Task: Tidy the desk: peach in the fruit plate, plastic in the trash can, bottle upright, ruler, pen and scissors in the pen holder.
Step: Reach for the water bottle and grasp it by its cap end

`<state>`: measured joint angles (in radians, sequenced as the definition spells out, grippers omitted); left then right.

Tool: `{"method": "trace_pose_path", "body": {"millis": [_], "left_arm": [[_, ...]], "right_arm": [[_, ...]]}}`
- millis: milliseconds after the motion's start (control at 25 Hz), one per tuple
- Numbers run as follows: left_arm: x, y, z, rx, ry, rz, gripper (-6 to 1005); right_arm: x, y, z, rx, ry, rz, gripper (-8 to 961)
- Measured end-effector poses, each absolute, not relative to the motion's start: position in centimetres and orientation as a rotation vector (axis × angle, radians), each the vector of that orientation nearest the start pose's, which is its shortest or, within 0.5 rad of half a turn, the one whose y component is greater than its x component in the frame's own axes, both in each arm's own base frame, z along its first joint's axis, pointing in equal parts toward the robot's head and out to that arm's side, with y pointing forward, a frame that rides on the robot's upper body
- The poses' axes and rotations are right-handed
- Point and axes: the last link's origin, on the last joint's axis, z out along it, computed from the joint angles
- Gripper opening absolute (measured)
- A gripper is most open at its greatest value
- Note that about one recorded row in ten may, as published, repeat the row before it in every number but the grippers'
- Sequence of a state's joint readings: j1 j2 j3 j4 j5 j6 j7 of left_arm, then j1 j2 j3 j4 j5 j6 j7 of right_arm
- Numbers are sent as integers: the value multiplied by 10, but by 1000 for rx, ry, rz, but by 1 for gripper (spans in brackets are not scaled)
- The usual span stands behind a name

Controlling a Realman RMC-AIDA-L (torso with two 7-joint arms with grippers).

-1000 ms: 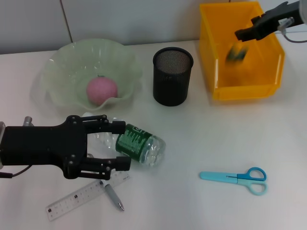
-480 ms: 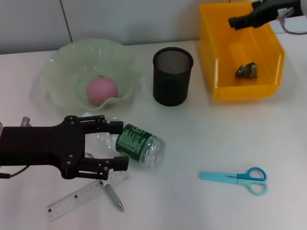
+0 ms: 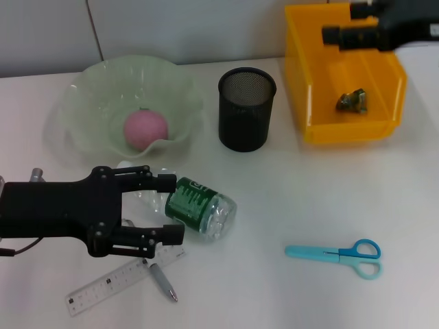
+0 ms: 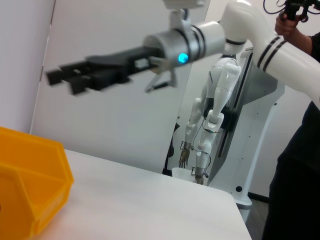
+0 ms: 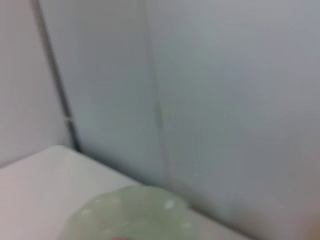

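The white tabletop [image 3: 288, 185] carries a pale green ruffled glass fruit bowl [image 3: 89, 96] at far left, a black mesh cylindrical pen holder [image 3: 246, 118] in the middle far, and an orange plastic bin [image 3: 343, 130] at far right. Near left lie 1 clear plastic bottle with a green label [image 3: 199, 207] on its side, a transparent ruler [image 3: 110, 282] and a grey pen [image 3: 162, 281] touching it. Light blue scissors [image 3: 339, 255] lie near right.

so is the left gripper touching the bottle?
No. In the head view the left gripper has its fingers well above the bottle.
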<state>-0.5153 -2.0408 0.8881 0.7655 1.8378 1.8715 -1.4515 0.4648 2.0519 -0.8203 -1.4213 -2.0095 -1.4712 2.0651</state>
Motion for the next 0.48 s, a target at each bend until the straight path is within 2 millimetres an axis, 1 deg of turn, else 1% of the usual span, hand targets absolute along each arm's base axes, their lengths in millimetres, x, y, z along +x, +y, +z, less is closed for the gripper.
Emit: {"method": "trace_pose_path", "body": {"millis": [40,80,120,160,200,280,320,400,440,480], "left_arm": [[-218,300,17,-3045,-410,-909,838],[-218,300,17,-3045,-410,-909,838],[-218,300,17,-3045,-410,-909,838],[-218,300,17,-3045,-410,-909,838],[-218,300,17,-3044,-411,-908,838],[-218,301,17,-3038,-416,-905,838],[-218,301,17,-3038,-416,-904,838],[-218,301,17,-3037,-416,-904,838],[-217,302,16,-3038,-413,-905,838],[-217,302,16,-3038,-413,-905,838]], "right_arm": [[192,360,122,-2457,643,517,804],[192,360,122,-2457,643,517,804],[202,345,120,-2519,649,517,804],[206,339,118,-2550,652,512,804],[206,339,118,-2550,652,512,804],[217,326,114,-2609,670,509,804],[229,315,110,-2648,699,510,804],[240,305,107,-2678,717,510,804],[240,305,107,-2678,717,510,804],[246,300,105,-2691,724,511,804]]}}
